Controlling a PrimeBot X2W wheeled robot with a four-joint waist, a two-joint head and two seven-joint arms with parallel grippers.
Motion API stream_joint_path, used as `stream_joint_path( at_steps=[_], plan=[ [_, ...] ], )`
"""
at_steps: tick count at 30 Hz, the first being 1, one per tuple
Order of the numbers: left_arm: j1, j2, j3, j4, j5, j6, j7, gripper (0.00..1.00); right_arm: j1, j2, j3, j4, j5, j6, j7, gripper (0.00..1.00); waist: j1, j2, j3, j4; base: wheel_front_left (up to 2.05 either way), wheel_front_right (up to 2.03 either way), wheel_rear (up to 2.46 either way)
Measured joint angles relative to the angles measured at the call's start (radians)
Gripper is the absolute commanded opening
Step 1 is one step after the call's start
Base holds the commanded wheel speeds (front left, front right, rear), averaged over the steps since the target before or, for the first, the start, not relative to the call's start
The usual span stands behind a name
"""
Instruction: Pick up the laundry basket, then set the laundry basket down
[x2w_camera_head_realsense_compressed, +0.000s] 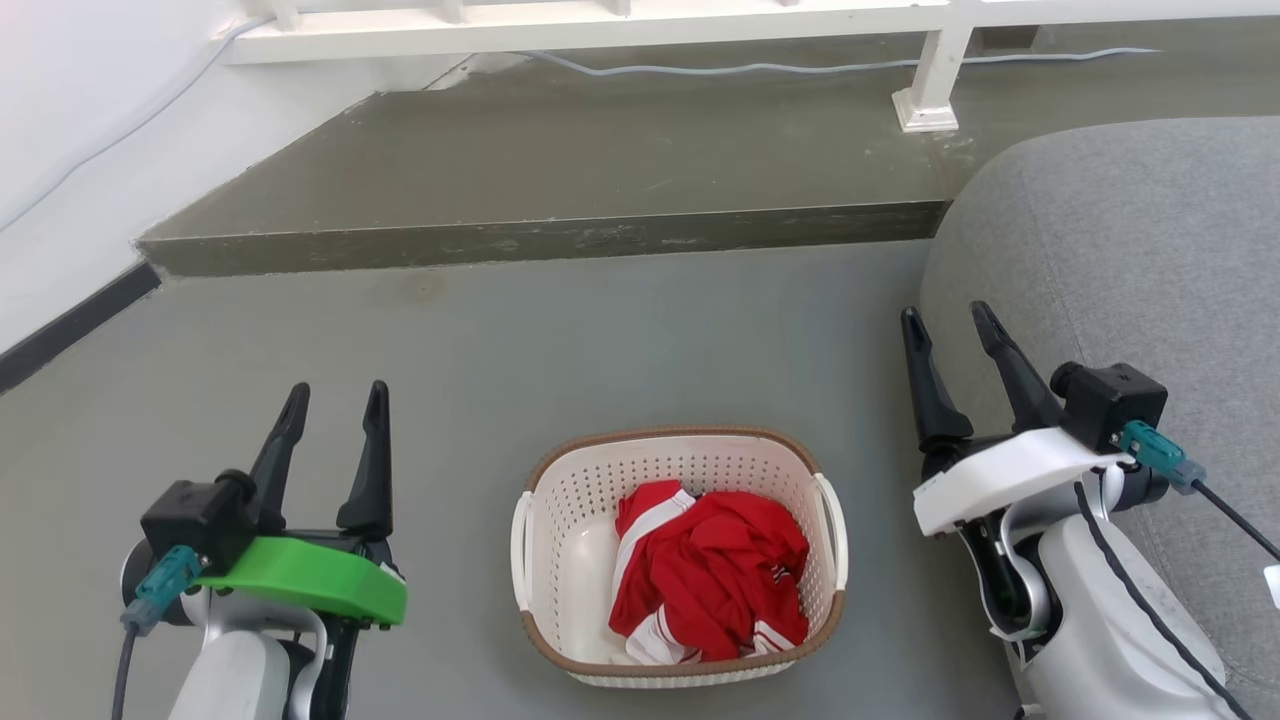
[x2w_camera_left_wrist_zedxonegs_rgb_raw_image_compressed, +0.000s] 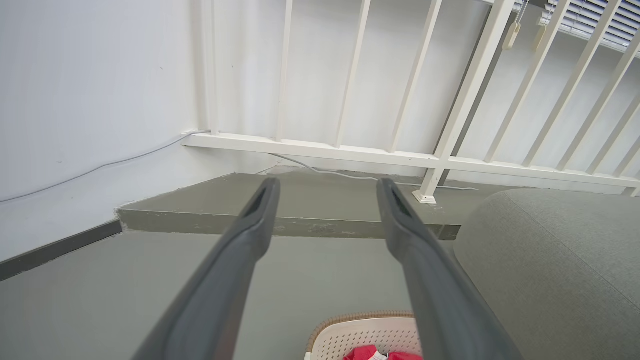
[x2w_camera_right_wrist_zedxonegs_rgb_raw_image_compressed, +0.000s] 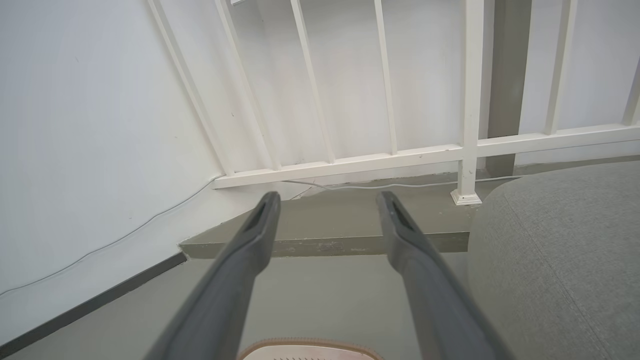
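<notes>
The laundry basket (x2w_camera_head_realsense_compressed: 668, 437) sits on the floor between my left gripper (x2w_camera_head_realsense_compressed: 338, 392) and right gripper (x2w_camera_head_realsense_compressed: 945, 313), both spread wide and empty. Uneven holds on its side handles (x2w_camera_head_realsense_compressed: 832, 530) could tip out the red garment (x2w_camera_head_realsense_compressed: 715, 580). The grey sofa (x2w_camera_head_realsense_compressed: 1130, 260) crowds my right arm.

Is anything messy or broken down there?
Nothing looks broken or spilled. The cream-white perforated plastic laundry basket stands upright on the grey floor, and the crumpled red-and-white garment lies wholly inside it.

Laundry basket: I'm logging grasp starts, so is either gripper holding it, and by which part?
Nothing is held. The left gripper and right gripper are open, clear of the laundry basket on the floor.
</notes>
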Motion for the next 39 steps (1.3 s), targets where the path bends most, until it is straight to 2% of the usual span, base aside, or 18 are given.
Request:
stream_joint_path(
  at_steps=[16, 17, 22, 29, 39],
  plan=[
    [0.039, -0.014, 0.013, -0.014, 0.021, -0.002, 0.0, 1.0, 0.042, 0.008, -0.016, -0.036, -0.026, 0.001, 0.0, 1.0, 0.0, 0.0, -0.011, -0.012, 0.0, 0.0, 0.0],
    [0.04, -0.014, 0.012, -0.015, 0.021, -0.005, 0.0, 0.0, 0.045, 0.008, -0.017, -0.036, -0.026, 0.001, 0.0, 0.0, 0.0, 0.0, -0.012, -0.012, 0.0, 0.0, 0.0],
    [0.063, -0.028, 0.005, 0.039, 0.016, -0.004, 0.005, 0.0, 0.093, 0.022, -0.012, 0.014, -0.023, 0.001, 0.001, 0.0, 0.0, 0.0, -0.012, -0.013, 0.0, 0.0, 0.0],
    [0.073, -0.033, 0.012, 0.044, -0.024, -0.004, 0.015, 0.0, 0.107, 0.023, -0.024, 0.017, 0.015, 0.003, 0.01, 0.0, 0.0, 0.0, -0.015, -0.013, 0.0, 0.0, 0.0],
    [0.073, -0.035, 0.034, 0.053, -0.168, -0.004, 0.054, 0.0, 0.107, 0.028, -0.062, 0.015, 0.172, 0.016, 0.046, 0.0, 0.0001, 0.0, -0.021, -0.014, 0.0, 0.0, 0.0]
  ],
)
